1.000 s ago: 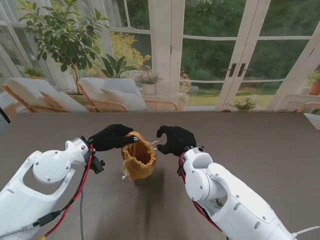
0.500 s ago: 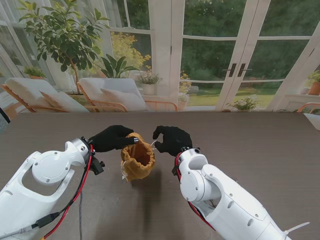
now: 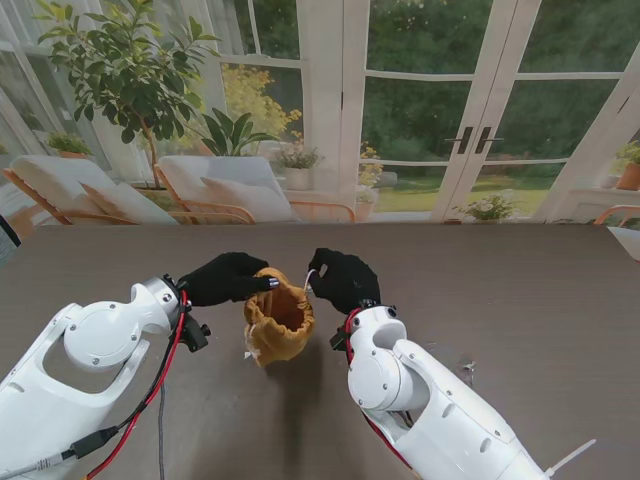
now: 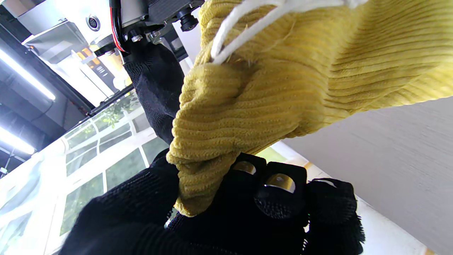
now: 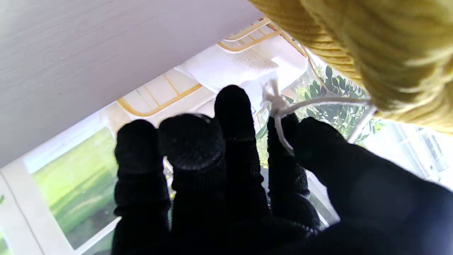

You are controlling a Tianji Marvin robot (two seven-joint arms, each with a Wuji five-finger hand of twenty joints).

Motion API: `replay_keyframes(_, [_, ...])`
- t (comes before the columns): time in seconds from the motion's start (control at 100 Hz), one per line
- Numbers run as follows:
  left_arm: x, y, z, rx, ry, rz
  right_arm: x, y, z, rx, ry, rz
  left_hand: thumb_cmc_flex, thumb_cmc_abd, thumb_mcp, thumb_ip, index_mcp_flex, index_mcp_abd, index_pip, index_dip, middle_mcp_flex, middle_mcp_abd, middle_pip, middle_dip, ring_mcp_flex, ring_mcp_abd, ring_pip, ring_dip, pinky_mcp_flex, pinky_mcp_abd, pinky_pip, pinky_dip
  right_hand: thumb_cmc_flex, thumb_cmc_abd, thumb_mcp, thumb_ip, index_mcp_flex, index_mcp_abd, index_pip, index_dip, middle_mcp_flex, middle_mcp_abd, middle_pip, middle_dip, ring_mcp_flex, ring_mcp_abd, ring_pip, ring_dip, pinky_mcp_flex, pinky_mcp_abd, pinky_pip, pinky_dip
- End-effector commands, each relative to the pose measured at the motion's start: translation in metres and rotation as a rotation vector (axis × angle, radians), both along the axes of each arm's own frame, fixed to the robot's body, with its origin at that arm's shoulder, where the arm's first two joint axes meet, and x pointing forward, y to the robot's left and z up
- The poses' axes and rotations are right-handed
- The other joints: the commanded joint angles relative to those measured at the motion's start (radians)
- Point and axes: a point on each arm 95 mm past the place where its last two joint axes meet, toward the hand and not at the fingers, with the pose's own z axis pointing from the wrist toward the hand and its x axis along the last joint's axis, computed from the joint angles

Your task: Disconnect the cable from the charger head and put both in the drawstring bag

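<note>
On the grey tabletop (image 3: 520, 300), your left robot hand (image 3: 225, 276) pinches the bag (image 3: 278, 325) rim; right robot hand (image 3: 342, 278) grips the drawstring (image 5: 283, 106) — pull it steadily away

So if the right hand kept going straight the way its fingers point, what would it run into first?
Probably nothing close. The right hand pinches the white drawstring, and its fingers point past the yellow bag beside it, over bare table toward the windows. Depth is hard to judge.

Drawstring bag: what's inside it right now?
The drawstring bag stands open; only its shadowed orange lining shows. Charger or cable inside can't be confirmed; the folded rim hides the bottom.
</note>
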Motion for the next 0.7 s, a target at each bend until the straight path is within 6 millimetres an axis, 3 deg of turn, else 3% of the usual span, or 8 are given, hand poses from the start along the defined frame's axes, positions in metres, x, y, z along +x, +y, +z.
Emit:
replay_keyframes(0.0, [-0.002, -0.003, 0.002, 0.003, 0.009, -0.016, -0.005, 0.005, -0.009, -0.008, 0.036, 0.027, 0.025, -0.005, -0.001, -0.008, 0.020, 0.000, 0.014, 0.001, -0.023, -0.005, -0.003, 0.011, -0.016, 0.013, -0.002, 0.010, -0.027, -0.036, -0.001, 0.033, 0.034, 0.030, -0.040, -0.026, -0.035, 0.001, 0.039, 0.019, 0.032, -0.019, 0.033, 0.023, 0.033, -0.015, 0.036, 0.015, 0.251, -0.002, 0.058, 0.005])
replay_keyframes(0.41, [-0.003, -0.004, 0.002, 0.003, 0.022, -0.008, -0.007, 0.006, -0.018, 0.134, 0.020, -0.070, 0.037, -0.001, -0.018, -0.002, 0.019, 0.003, 0.004, 0.002, -0.022, 0.001, -0.012, 0.007, -0.017, 0.018, -0.007, 0.007, -0.028, -0.035, -0.003, 0.033, 0.036, 0.025, -0.021, -0.034, -0.048, 0.030, 0.079, 0.028, 0.063, -0.009, 0.049, 0.030, 0.034, -0.027, 0.096, 0.026, 0.297, 0.008, 0.077, -0.002])
replay_keyframes(0.69, [-0.005, -0.003, 0.002, 0.006, 0.022, 0.000, -0.007, 0.009, -0.019, 0.232, -0.018, -0.109, 0.042, 0.002, -0.026, 0.000, 0.016, 0.004, 0.000, 0.002, -0.022, 0.001, -0.012, 0.007, -0.016, 0.016, -0.005, 0.005, -0.025, -0.034, -0.001, 0.033, 0.033, 0.041, -0.034, -0.035, -0.073, -0.006, 0.106, 0.039, 0.063, 0.004, 0.062, 0.034, 0.032, -0.017, 0.132, 0.033, 0.299, 0.024, 0.088, -0.001])
